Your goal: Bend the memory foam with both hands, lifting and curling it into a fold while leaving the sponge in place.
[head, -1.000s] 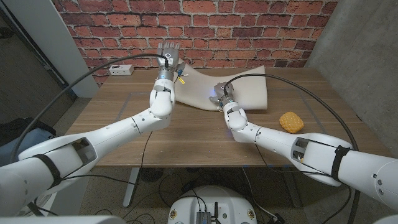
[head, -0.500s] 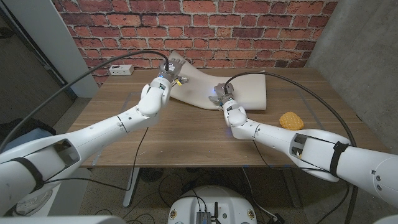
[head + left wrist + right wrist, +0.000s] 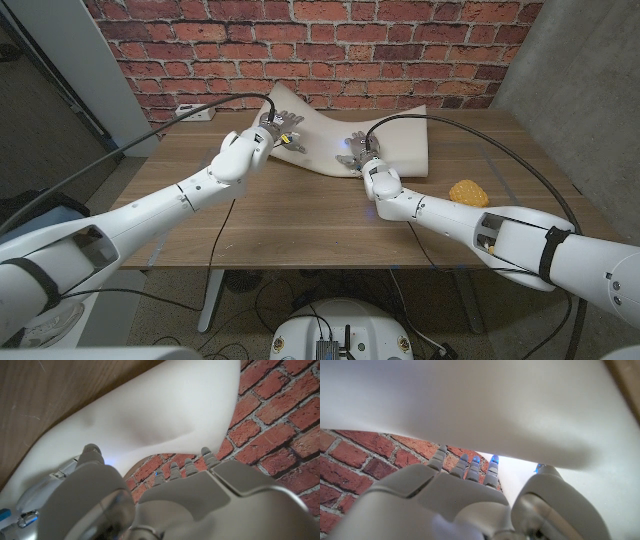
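Foam (image 3: 352, 125) now stands higher at its left end than a second ago: the left robot hand (image 3: 279, 128) has swung over and presses openly against that raised corner, curling it up against the brick wall. The right robot hand (image 3: 357, 150) lies open on the foam's near edge at the middle. The fold looks begun, not closed. The sponge (image 3: 467, 193) sits untouched on the bench (image 3: 300, 215), right of the foam. No containers here.

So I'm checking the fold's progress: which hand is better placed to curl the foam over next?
Probably the left hand: it is at the memory foam's raised corner, while the right hand sits at the low middle edge.
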Tool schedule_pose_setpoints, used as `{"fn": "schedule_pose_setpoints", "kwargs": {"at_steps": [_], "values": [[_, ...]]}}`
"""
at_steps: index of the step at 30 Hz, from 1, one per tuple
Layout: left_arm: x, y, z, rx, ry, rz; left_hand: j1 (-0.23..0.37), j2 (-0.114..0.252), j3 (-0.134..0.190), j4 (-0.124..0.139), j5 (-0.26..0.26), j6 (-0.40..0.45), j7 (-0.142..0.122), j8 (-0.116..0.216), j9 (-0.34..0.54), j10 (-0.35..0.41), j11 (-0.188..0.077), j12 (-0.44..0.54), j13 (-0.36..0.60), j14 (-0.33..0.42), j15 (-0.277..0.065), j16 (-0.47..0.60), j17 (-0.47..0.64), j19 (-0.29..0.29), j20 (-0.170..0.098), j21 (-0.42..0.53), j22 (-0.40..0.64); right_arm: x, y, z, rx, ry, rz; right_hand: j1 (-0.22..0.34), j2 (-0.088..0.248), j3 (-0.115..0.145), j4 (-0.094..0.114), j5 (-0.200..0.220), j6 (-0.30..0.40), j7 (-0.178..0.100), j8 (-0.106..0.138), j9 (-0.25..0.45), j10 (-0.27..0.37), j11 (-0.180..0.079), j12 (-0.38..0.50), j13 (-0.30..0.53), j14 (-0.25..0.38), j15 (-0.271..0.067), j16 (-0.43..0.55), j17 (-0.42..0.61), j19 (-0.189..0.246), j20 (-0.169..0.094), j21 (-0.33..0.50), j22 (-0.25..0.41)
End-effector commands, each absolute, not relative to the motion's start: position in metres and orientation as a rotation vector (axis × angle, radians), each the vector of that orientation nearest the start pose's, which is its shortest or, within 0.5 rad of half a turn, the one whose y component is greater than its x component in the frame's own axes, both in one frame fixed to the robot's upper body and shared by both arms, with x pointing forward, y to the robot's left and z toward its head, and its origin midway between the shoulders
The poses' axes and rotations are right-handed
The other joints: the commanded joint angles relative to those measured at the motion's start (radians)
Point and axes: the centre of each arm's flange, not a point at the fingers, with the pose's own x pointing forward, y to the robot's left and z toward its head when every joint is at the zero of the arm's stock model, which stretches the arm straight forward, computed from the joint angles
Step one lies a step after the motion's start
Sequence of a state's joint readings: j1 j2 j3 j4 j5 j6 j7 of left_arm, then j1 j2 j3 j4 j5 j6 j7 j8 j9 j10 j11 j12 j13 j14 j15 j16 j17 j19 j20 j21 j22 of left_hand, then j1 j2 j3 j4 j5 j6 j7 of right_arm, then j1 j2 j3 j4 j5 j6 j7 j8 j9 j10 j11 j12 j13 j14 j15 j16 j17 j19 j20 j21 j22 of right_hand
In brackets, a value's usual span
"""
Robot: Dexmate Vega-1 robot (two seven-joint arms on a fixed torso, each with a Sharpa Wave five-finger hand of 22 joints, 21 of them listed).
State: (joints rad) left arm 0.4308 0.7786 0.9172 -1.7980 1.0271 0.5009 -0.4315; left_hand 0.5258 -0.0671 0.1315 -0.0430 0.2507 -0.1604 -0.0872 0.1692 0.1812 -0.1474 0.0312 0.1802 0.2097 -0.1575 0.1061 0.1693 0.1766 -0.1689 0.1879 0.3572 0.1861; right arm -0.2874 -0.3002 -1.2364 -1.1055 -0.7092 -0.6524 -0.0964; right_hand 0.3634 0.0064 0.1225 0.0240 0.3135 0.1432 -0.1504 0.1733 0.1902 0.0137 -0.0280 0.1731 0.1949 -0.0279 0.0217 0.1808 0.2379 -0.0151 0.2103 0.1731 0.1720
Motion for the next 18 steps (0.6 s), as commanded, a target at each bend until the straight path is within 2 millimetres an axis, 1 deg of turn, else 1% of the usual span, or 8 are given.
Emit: {"fn": "schedule_pose_setpoints", "kwargs": {"at_steps": [1,3,7,8,10,11,13,18], "values": [[0.609,0.174,0.083,2.112,-0.244,0.04,0.014,-0.019,-0.021,-0.005,0.03,-0.125,0.011,0.0,0.001,-0.119,0.033,0.001,-0.002,-0.106,0.027,0.002,0.004,-0.082,0.021,-0.045,0.004,0.713,-0.085,0.002,-1.768,-0.279,-0.197,-0.02,-0.005,-0.012,0.004,-0.009,-0.057,0.003,-0.002,0.001,-0.063,0.013,-0.002,-0.001,-0.043,0.025,0.001,-0.01,-0.018,0.006,0.007,0.0],[0.609,0.173,0.081,2.14,-0.207,0.031,0.026,-0.013,-0.027,-0.008,0.042,-0.181,0.037,0.0,0.0,-0.172,0.046,0.001,-0.004,-0.161,0.043,-0.001,0.003,-0.124,0.023,-0.072,0.004,0.713,-0.085,0.002,-1.77,-0.278,-0.193,-0.024,-0.008,-0.015,0.005,-0.01,-0.068,0.004,-0.001,0.001,-0.078,0.012,-0.002,-0.001,-0.059,0.032,-0.001,-0.013,-0.022,0.006,0.007,0.001],[0.611,0.172,0.076,2.206,-0.134,0.035,0.051,0.006,-0.036,-0.012,0.063,-0.282,0.064,0.002,0.0,-0.28,0.078,0.0,-0.009,-0.259,0.083,0.001,0.003,-0.206,0.024,-0.122,0.004,0.715,-0.084,0.002,-1.777,-0.269,-0.194,-0.03,-0.013,-0.021,0.005,-0.012,-0.083,0.005,0.0,0.001,-0.097,0.017,-0.001,-0.002,-0.078,0.042,-0.002,-0.016,-0.03,0.006,0.007,0.001],[0.611,0.171,0.074,2.231,-0.118,0.043,0.058,0.011,-0.038,-0.013,0.067,-0.311,0.07,0.001,0.0,-0.306,0.087,0.0,-0.01,-0.279,0.087,0.002,0.004,-0.225,0.025,-0.133,0.004,0.715,-0.084,0.002,-1.774,-0.264,-0.191,-0.031,-0.014,-0.021,0.005,-0.012,-0.086,0.005,0.0,0.001,-0.098,0.017,-0.001,-0.002,-0.08,0.043,-0.002,-0.016,-0.031,0.006,0.007,0.001],[0.613,0.17,0.07,2.273,-0.086,0.066,0.07,0.024,-0.039,-0.014,0.073,-0.357,0.088,0.001,0.001,-0.332,0.085,0.005,-0.011,-0.324,0.091,0.0,0.004,-0.254,0.025,-0.147,0.005,0.716,-0.083,0.002,-1.775,-0.259,-0.189,-0.034,-0.017,-0.025,0.006,-0.013,-0.097,0.005,0.0,0.001,-0.105,0.022,0.002,-0.002,-0.088,0.05,-0.001,-0.018,-0.037,0.007,0.006,0.001],[0.615,0.17,0.067,2.316,-0.067,0.105,0.084,0.041,-0.037,-0.016,0.078,-0.398,0.096,0.003,0.001,-0.372,0.091,0.005,-0.011,-0.364,0.095,0.0,0.004,-0.286,0.025,-0.159,0.005,0.717,-0.084,0.002,-1.781,-0.256,-0.19,-0.035,-0.018,-0.026,0.006,-0.013,-0.102,0.006,0.001,0.001,-0.111,0.025,0.001,-0.002,-0.093,0.053,-0.001,-0.019,-0.04,0.007,0.006,0.001],[0.615,0.171,0.066,2.332,-0.059,0.125,0.099,0.065,-0.033,-0.016,0.082,-0.458,0.105,0.001,0.001,-0.407,0.1,0.007,-0.01,-0.405,0.098,0.003,0.004,-0.318,0.024,-0.166,0.006,0.717,-0.084,0.002,-1.784,-0.256,-0.19,-0.036,-0.019,-0.027,0.006,-0.013,-0.105,0.007,0.001,0.001,-0.116,0.022,0.001,-0.002,-0.097,0.053,0.0,-0.02,-0.042,0.007,0.006,0.001],[0.617,0.171,0.063,2.437,-0.068,0.277,0.122,0.097,-0.024,-0.02,0.082,-0.531,0.129,-0.003,0.002,-0.458,0.115,0.005,-0.009,-0.435,0.102,0.007,0.004,-0.341,0.024,-0.164,0.007,0.718,-0.085,0.002,-1.789,-0.255,-0.189,-0.037,-0.02,-0.028,0.005,-0.013,-0.111,0.01,0.002,0.001,-0.122,0.018,0.003,-0.002,-0.102,0.053,0.001,-0.022,-0.048,0.007,0.005,0.0]]}}
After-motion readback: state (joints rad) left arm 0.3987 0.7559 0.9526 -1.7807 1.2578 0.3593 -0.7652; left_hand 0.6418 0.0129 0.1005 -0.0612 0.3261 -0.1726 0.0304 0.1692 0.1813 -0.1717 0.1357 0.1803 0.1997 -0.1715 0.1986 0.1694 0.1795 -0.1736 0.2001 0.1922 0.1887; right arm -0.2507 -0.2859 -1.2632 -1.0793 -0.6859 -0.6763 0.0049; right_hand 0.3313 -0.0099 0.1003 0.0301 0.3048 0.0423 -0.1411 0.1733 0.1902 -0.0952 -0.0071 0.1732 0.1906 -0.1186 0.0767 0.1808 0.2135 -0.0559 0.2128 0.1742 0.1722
